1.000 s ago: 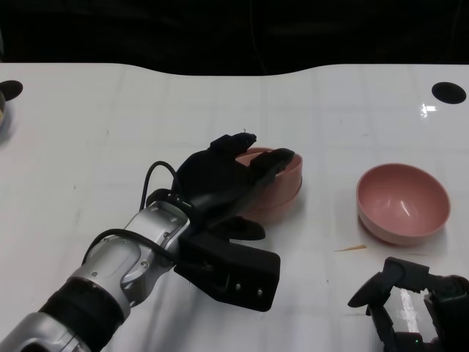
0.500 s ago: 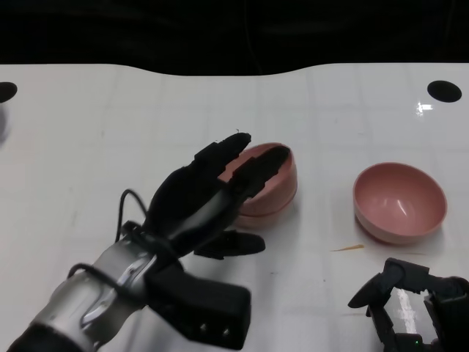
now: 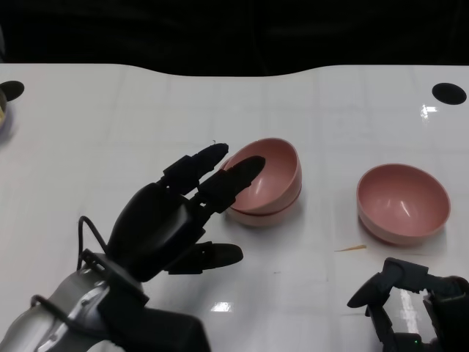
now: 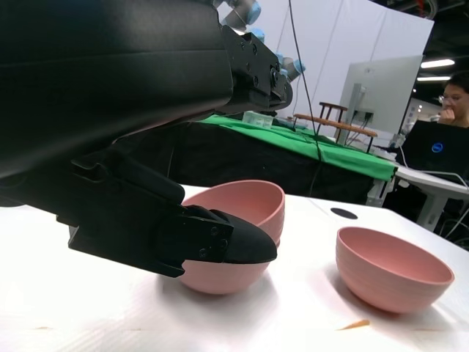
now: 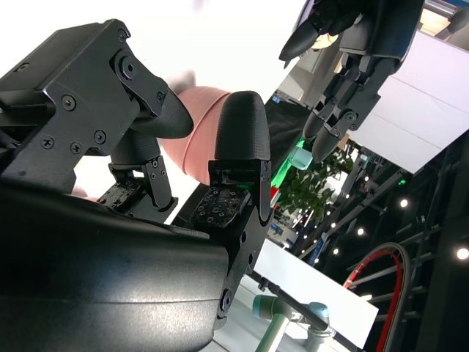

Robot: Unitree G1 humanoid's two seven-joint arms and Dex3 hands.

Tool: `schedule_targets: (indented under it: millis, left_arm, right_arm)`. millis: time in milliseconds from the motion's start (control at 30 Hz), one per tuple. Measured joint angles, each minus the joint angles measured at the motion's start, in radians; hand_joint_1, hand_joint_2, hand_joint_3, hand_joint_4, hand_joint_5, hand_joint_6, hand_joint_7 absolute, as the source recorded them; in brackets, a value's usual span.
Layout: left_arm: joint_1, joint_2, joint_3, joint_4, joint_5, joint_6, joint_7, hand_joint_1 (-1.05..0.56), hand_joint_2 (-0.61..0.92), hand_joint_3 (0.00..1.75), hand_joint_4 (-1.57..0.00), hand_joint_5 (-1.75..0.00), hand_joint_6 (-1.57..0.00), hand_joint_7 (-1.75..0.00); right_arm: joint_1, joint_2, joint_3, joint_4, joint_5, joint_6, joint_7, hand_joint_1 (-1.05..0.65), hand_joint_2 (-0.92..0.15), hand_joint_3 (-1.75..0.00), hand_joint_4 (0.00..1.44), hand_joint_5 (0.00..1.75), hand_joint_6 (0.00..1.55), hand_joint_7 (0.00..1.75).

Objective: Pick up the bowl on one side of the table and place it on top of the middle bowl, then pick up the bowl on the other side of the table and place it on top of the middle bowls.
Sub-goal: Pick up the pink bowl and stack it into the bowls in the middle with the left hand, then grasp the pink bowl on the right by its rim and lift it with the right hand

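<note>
— Since the left hand (image 3: 165, 220) hangs with its fingers spread and nothing in them, is the first bowl already down?
— It looks that way. A pink stack (image 3: 265, 185) of two bowls sits mid-counter, the upper one tilted inside the lower. The hand's fingertips (image 3: 242, 170) are right at the stack's near rim; whether they touch it I cannot tell.
— And the other bowl?
— The single bowl (image 3: 402, 202) stands upright on the white counter (image 3: 110, 132), well apart from the stack, toward the robot's right. The right hand (image 3: 410, 304) is just beside it at the frame's lower edge, fingers apart, gripping nothing.
— What could go wrong?
— I'd worry about that tilt. A brush from the left fingertips could rock the top bowl or slide the whole stack. Also, setting a third bowl onto a crooked one may leave it lopsided or let it slip off.
</note>
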Motion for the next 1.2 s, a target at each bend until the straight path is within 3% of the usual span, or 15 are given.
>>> schedule_targets:
  millis: [33,100,300,533,600,633,733,833,933,1133,1200]
  left_arm:
    - [0.029,0.0,0.022,0.002,-0.032,-0.057,0.03,-0.42,0.92,0.23,-0.26,-0.88,-0.46,-0.26]
    - [0.079,0.001,0.058,0.012,-0.066,-0.136,0.071,-0.4,0.92,0.25,-0.27,-1.04,-0.49,-0.31]
    - [0.143,-0.008,0.115,0.053,-0.128,-0.258,0.098,-0.28,0.92,0.22,-0.4,-1.18,-0.61,-0.44]
    - [0.182,-0.05,0.142,0.069,-0.24,-0.319,0.042,-0.21,0.92,0.19,-0.49,-1.22,-0.65,-0.57]
    - [0.203,-0.062,0.147,0.079,-0.342,-0.342,-0.003,-0.15,0.9,0.23,-0.65,-1.3,-0.71,-0.78]
    - [0.219,-0.071,0.148,0.087,-0.407,-0.349,-0.034,-0.14,0.85,0.32,-0.7,-1.32,-0.74,-0.88]
    - [0.271,-0.092,0.153,0.093,-0.561,-0.344,-0.129,-0.08,0.49,1.06,-0.77,-1.42,-0.8,-1.05]
    - [0.304,-0.111,0.169,0.083,-0.644,-0.312,-0.206,-0.03,0.36,1.37,-0.8,-1.57,-0.82,-1.25]
    - [0.321,-0.127,0.175,0.058,-0.703,-0.277,-0.284,0.0,0.35,1.45,-0.85,-1.67,-0.84,-1.39]
    - [0.335,-0.16,0.205,0.045,-0.767,-0.237,-0.386,0.04,0.38,1.44,-0.89,-1.72,-0.86,-1.48]
    - [0.336,-0.171,0.221,0.045,-0.77,-0.222,-0.4,-0.02,0.41,1.38,-0.92,-1.74,-0.8,-1.64]
  right_arm:
    - [0.001,0.0,0.0,0.0,0.001,-0.001,0.0,0.07,-0.31,-1.39,0.82,1.49,0.85,1.16]
    - [0.002,-0.001,-0.001,0.0,0.003,-0.001,0.0,0.07,-0.31,-1.4,0.82,1.49,0.85,1.16]
    - [0.001,-0.001,0.001,0.0,0.002,0.001,0.0,0.06,-0.3,-1.41,0.82,1.49,0.85,1.16]
    - [0.006,-0.002,0.001,0.0,0.003,0.001,0.0,0.06,-0.31,-1.4,0.82,1.49,0.85,1.15]
    - [0.004,-0.001,0.002,0.0,0.002,0.001,0.0,0.06,-0.32,-1.39,0.82,1.49,0.85,1.16]
    - [0.005,-0.002,0.001,0.0,0.001,0.002,0.0,0.06,-0.32,-1.38,0.82,1.49,0.85,1.16]
    - [0.005,-0.002,0.0,0.0,0.0,0.001,0.0,0.06,-0.32,-1.39,0.82,1.49,0.85,1.16]
    - [0.005,-0.002,0.0,0.0,0.0,0.001,0.0,0.06,-0.33,-1.38,0.82,1.49,0.84,1.16]
    - [0.005,-0.003,0.0,0.0,0.002,0.001,0.0,0.07,-0.33,-1.37,0.82,1.49,0.85,1.16]
    - [0.005,-0.004,0.0,0.0,0.008,0.001,0.0,0.07,-0.32,-1.38,0.82,1.48,0.84,1.15]
    - [0.005,-0.006,-0.001,0.0,0.008,0.001,0.0,0.07,-0.34,-1.37,0.82,1.47,0.84,1.14]
